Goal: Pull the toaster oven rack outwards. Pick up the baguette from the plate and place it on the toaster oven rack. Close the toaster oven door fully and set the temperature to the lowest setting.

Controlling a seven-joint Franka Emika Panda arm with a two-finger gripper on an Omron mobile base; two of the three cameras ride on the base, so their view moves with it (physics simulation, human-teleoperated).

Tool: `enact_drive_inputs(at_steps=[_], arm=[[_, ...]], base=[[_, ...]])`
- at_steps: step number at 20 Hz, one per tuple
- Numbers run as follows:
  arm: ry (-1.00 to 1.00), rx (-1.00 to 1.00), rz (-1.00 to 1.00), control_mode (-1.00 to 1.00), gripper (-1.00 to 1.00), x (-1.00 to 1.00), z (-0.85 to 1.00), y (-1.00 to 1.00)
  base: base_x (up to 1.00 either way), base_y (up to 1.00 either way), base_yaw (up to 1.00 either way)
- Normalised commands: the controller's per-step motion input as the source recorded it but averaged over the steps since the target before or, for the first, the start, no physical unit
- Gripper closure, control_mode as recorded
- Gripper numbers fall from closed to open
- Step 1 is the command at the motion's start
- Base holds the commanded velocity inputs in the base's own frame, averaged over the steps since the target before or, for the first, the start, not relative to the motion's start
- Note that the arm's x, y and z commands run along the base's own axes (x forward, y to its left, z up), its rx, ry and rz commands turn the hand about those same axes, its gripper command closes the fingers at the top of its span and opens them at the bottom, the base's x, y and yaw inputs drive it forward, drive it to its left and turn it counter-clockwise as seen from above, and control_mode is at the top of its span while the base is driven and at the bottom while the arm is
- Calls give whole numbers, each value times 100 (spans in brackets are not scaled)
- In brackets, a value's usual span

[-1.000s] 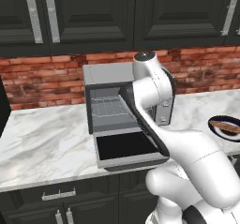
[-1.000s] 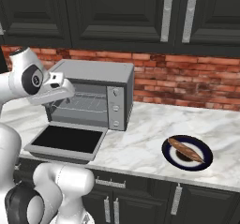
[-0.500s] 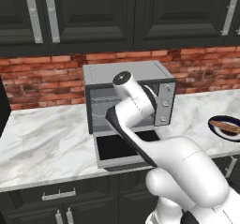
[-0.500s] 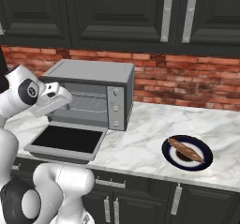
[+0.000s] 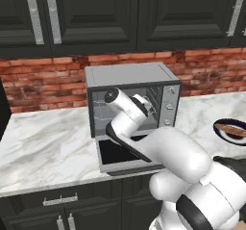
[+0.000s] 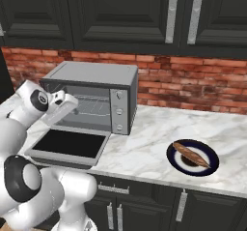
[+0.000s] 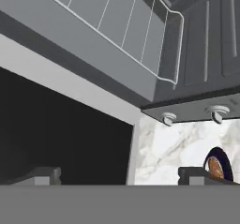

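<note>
The toaster oven [image 6: 96, 74] [image 5: 129, 75] stands on the marble counter with its toaster oven door [image 6: 70, 143] [image 5: 111, 153] [image 7: 56, 134] dropped flat, dark glass facing up. Inside, the wire toaster oven rack [image 6: 94, 105] [image 7: 126, 26] sits within the cavity. My gripper [image 6: 72, 104] [image 5: 146, 104] [image 7: 119, 176] hovers open just above the door, in front of the rack, with nothing between its fingertips. Off to the right, the baguette [image 6: 190, 153] [image 5: 231, 128] [image 7: 215, 166] lies on the plate [image 6: 212, 167] [image 5: 222, 134] [image 7: 224, 153].
Round knobs [image 6: 119, 110] [image 7: 168, 119] line the oven's right panel. A red brick wall [image 6: 193, 80] runs behind the counter, under dark upper cabinets [image 6: 120, 12]. Bare marble [image 6: 144, 143] lies between oven and plate. Drawers with silver handles [image 6: 113, 189] sit below the counter edge.
The arm has swung left and down from the oven's right side to its open mouth. The gripper stayed open. Oven, door, plate and baguette have not moved.
</note>
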Motion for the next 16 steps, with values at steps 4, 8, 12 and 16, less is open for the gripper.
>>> enact_drive_inputs(at_steps=[4,8,12,16], arm=[[0,-13,0,-100,-100,62,-34,3],[0,-8,0,-100,-100,68,-26,0],[0,-7,0,-100,-100,61,-26,0],[0,-6,1,-100,-100,56,-28,0]], base=[[0,0,0],[0,0,0],[0,0,0],[0,0,0]])
